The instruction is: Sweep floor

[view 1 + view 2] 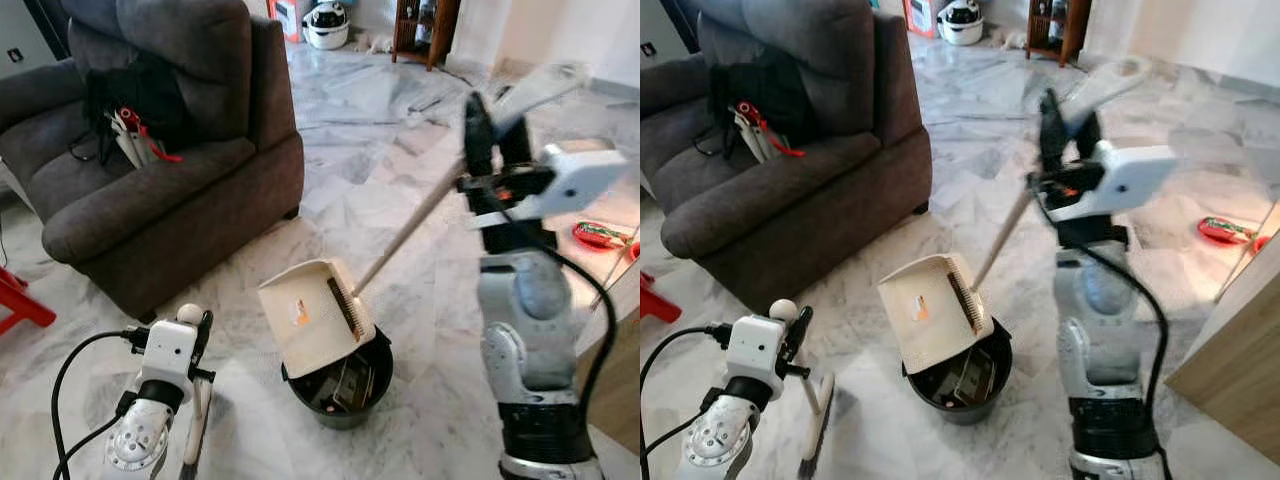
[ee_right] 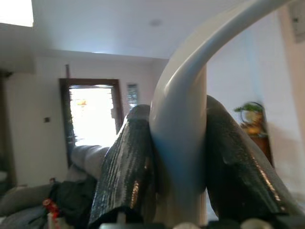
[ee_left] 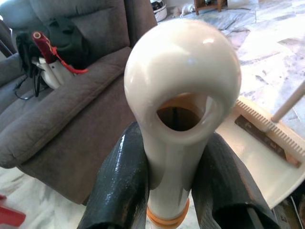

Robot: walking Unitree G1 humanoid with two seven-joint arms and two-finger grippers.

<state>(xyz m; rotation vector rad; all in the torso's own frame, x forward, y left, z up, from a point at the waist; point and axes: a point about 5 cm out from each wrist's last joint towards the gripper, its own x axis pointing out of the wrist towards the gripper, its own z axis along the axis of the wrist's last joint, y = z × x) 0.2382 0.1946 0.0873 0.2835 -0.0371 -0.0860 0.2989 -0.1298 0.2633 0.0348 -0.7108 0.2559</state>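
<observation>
Your right gripper (image 1: 497, 125) fingers clamp the dustpan handle (image 1: 420, 215), slanting down-left to the dustpan (image 1: 310, 315) tipped over the bin (image 1: 340, 385); left fingers clamp the broom (image 1: 190, 420).

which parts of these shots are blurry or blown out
Left eye view: the dustpan handle above the right gripper smears with motion blur. Right wrist view: the doorway is blown out white. Left wrist view: the broom handle is sharp, with glare spots.

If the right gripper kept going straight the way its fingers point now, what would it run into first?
Nothing close, as far as I can tell. The right gripper, shut on the dustpan handle, points up and away over open marble floor. Its wrist view looks toward a far wall and doorway; depth is unclear.
</observation>
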